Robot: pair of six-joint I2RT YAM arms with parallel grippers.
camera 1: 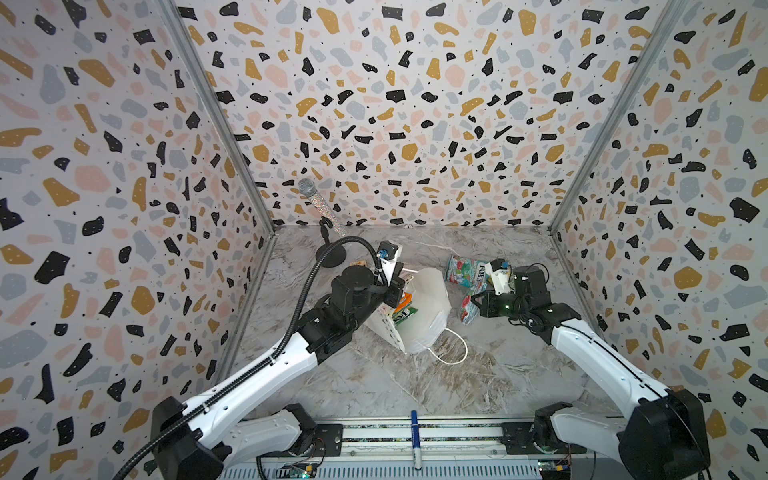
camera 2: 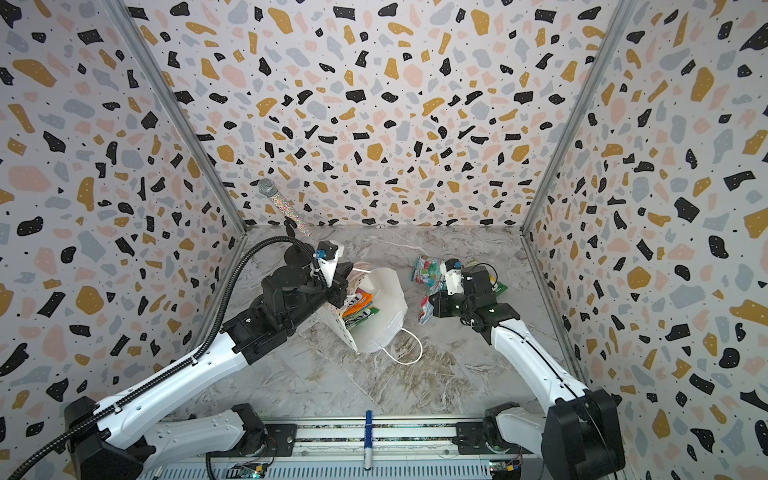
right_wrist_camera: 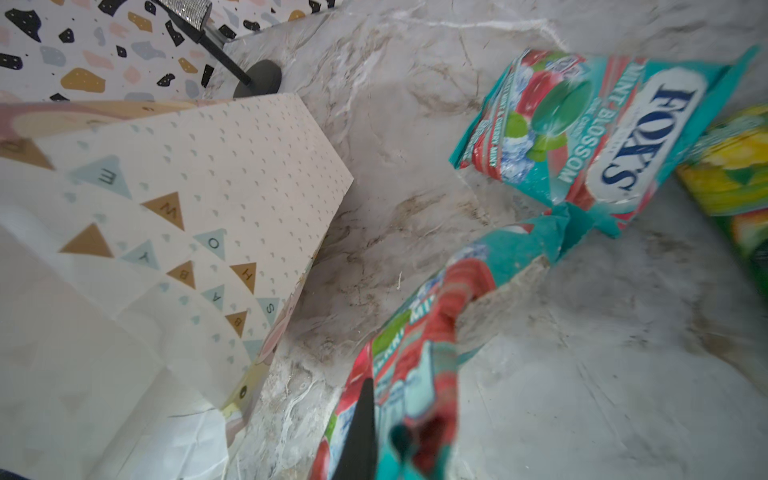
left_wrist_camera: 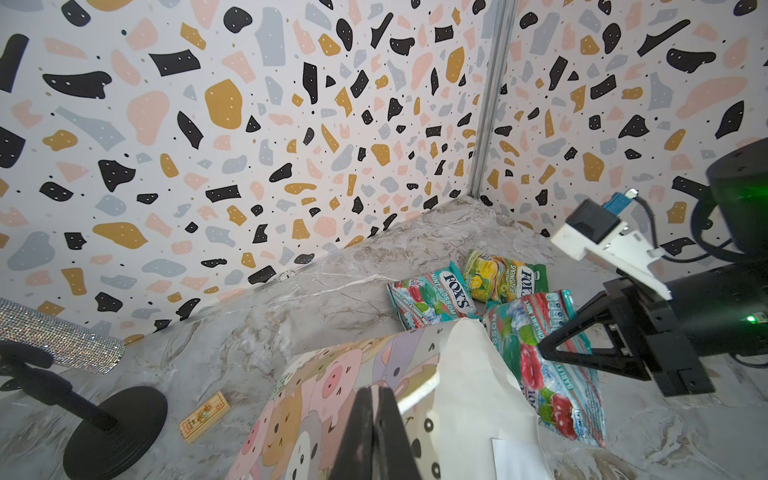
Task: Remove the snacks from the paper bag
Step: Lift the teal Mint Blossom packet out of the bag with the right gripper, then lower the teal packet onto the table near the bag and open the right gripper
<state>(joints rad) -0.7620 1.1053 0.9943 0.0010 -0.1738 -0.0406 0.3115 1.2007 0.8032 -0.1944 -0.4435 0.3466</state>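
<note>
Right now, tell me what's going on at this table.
The left tool is shut on the rim of the paper bag, propping its mouth open. The right tool grips a teal-red FOX'S packet just outside the bag. A second teal-red packet and a yellow-green packet already lie on the marble table beyond it. At least an orange packet and a green packet are inside the bag.

Both arms stretch forward over the worktop, elbows bent. The left claw (left_wrist_camera: 377, 397) is pinched closed, tilted downward. The right claw (left_wrist_camera: 544, 349) is clamped too, pointing inward toward the left arm.
</note>
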